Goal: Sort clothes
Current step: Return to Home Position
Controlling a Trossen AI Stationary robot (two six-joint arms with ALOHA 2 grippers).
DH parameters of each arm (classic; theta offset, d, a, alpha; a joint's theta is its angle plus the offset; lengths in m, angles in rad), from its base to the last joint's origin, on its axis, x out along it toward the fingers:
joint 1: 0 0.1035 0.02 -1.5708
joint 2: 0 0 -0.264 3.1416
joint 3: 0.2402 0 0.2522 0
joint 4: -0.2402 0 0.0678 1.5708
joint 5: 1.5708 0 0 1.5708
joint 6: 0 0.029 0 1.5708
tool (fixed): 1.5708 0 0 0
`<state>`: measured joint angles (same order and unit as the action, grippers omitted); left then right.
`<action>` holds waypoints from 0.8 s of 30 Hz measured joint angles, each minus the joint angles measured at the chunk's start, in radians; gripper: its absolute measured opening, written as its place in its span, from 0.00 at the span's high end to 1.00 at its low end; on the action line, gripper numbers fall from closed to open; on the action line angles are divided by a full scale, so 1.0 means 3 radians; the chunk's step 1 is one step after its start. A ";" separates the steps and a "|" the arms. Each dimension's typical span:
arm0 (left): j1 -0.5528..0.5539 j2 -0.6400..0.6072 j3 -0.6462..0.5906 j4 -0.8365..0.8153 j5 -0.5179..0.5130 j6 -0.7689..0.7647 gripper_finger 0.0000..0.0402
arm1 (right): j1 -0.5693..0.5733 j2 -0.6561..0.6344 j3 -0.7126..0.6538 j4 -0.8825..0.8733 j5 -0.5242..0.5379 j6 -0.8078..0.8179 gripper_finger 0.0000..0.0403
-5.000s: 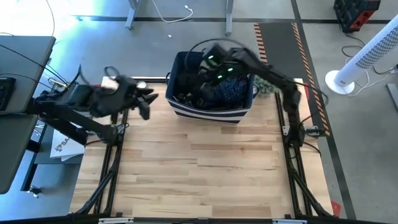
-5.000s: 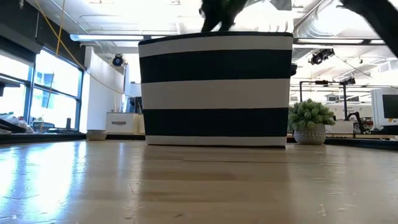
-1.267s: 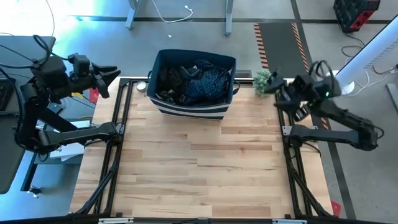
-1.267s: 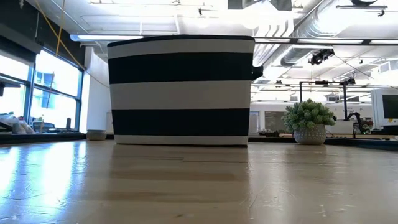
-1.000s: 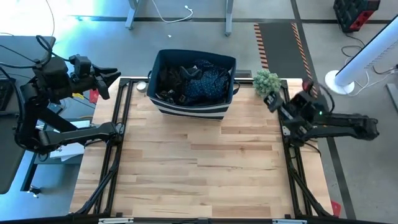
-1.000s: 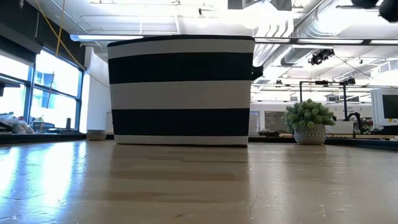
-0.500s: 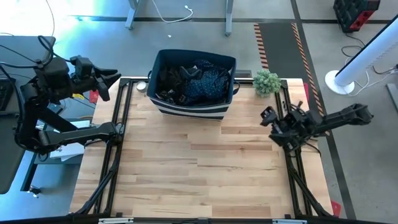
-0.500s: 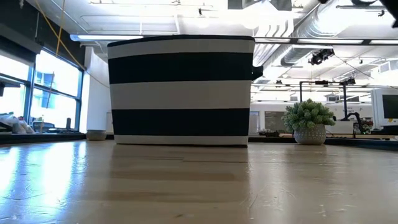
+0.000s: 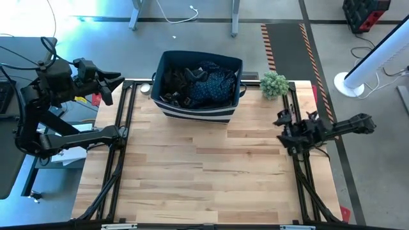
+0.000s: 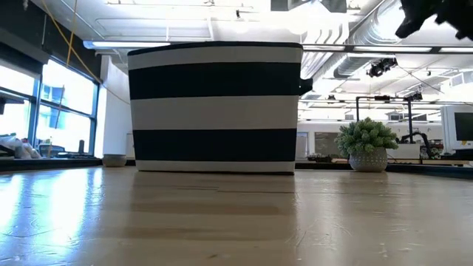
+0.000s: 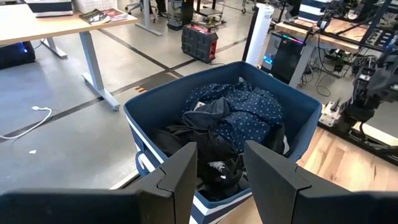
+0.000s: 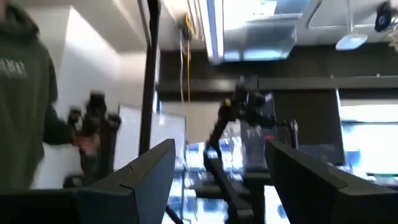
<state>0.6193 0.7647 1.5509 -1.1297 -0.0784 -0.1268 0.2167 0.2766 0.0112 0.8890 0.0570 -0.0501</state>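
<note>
The clothes lie heaped in a navy bin with a white stripe (image 9: 199,114) at the table's far middle. A dark navy speckled garment (image 11: 244,113) lies on top, with black garments (image 11: 198,144) beside it; both also show in the high view (image 9: 214,86). My left gripper (image 9: 115,86) is open and empty beyond the table's far left corner, facing the bin (image 11: 298,124). My right gripper (image 9: 282,127) is open and empty above the table's right edge, and shows at the low view's top right (image 10: 436,18).
A small potted plant (image 9: 273,84) stands at the far right, beside the bin. The wooden table top (image 9: 204,172) spreads out in front of the bin. In the right wrist view a person in a green hoodie (image 12: 25,93) stands in the room beyond.
My right gripper has swung from over the bin to the table's right edge, the arm folding back as it went. Its fingers have stayed open. The bin and the clothes have kept still.
</note>
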 joint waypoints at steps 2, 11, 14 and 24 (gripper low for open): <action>0.0000 0.0000 0.0000 0.0000 0.0000 0.0000 0.67 | 0.0001 -0.0046 -0.0004 -0.0207 0.0001 -0.0112 0.39; -0.0001 0.0000 0.0000 0.0000 -0.0005 -0.0006 0.67 | -0.0001 -0.0439 -0.0006 -0.0718 0.0330 0.0063 0.39; 0.0000 0.0000 0.0001 -0.0001 -0.0006 -0.0005 0.67 | -0.0001 -0.0653 -0.0006 -0.1243 0.0654 0.0304 0.39; 0.0000 0.0000 0.0000 -0.0019 0.0040 -0.0047 0.67 | -0.0001 -0.0911 -0.0006 -0.1963 0.1156 0.0047 0.39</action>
<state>0.6193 0.7647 1.5509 -1.1353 -0.0665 -0.1409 0.2165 0.0033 0.0093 0.3000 0.4038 -0.0361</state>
